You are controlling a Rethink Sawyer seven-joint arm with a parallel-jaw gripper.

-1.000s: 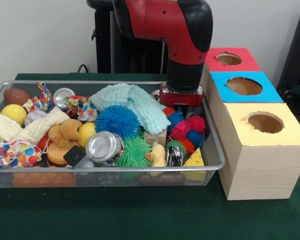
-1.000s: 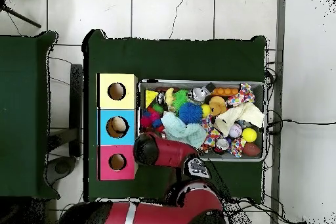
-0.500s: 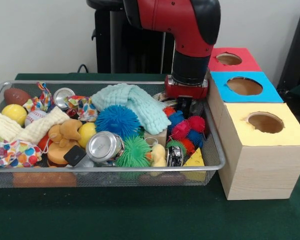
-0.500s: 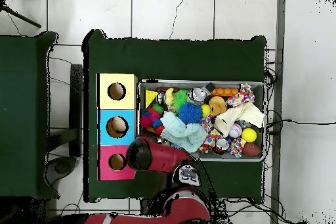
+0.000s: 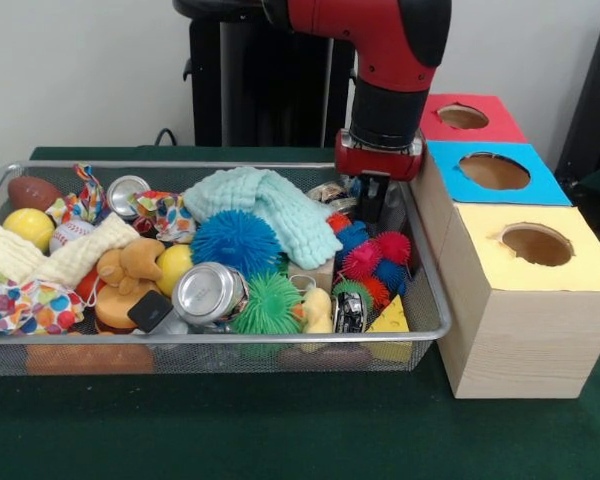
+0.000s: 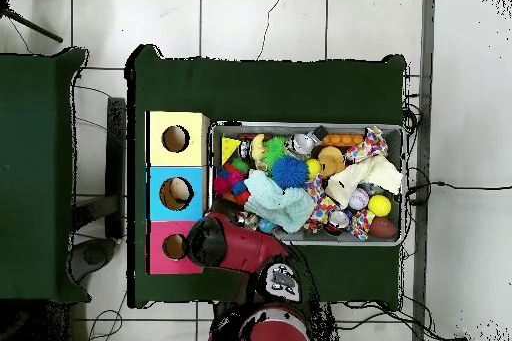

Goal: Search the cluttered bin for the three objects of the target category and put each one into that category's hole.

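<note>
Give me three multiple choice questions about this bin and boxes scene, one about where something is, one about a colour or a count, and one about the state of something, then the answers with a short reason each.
1. Where does the gripper hang?
A. Over the bin's end nearest the boxes
B. Over the brown football
C. Inside the yellow box's hole

2. What colour is the top of the middle box?
A. Green
B. Blue
C. White

3. How does the silver can near the bin's front lie?
A. Upright on its base
B. Crushed flat under the cloth
C. Tipped, with its round end facing the front camera

Answers:
1 A: the front view shows it above the spiky balls beside the wire bin's wall next to the boxes.
2 B: it sits between the red box and yellow box.
3 C: its circular end shows plainly.
</note>
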